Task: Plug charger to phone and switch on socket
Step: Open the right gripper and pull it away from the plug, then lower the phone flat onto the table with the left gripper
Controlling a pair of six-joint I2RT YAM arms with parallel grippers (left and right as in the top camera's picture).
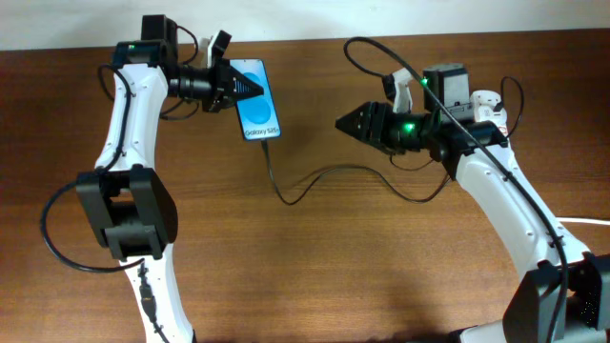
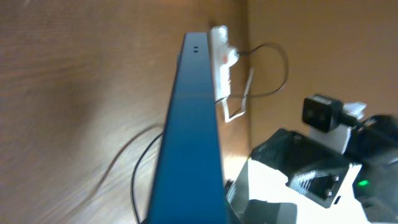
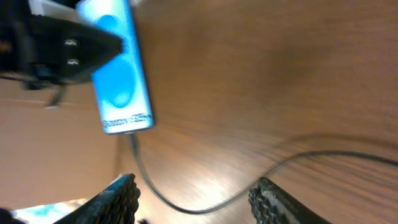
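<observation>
The phone (image 1: 259, 105) has a bright blue screen reading "Galaxy S25" and is held above the back left of the table. My left gripper (image 1: 240, 88) is shut on its left side. The phone shows edge-on in the left wrist view (image 2: 189, 137) and face-on in the right wrist view (image 3: 121, 74). The charger, a thin black cable (image 1: 315, 179), meets the phone's bottom edge and runs right across the table (image 3: 311, 155). My right gripper (image 1: 341, 124) is open and empty, hovering above the cable (image 3: 193, 186). The white socket (image 1: 488, 98) is mostly hidden behind my right arm; it shows with a red switch in the left wrist view (image 2: 219, 62).
The wooden table (image 1: 315, 267) carries only these things. A thin white cord (image 1: 581, 222) lies at the right edge. My right arm (image 2: 323, 174) stands between the phone and the socket. The table's back edge meets a pale wall (image 1: 315, 19).
</observation>
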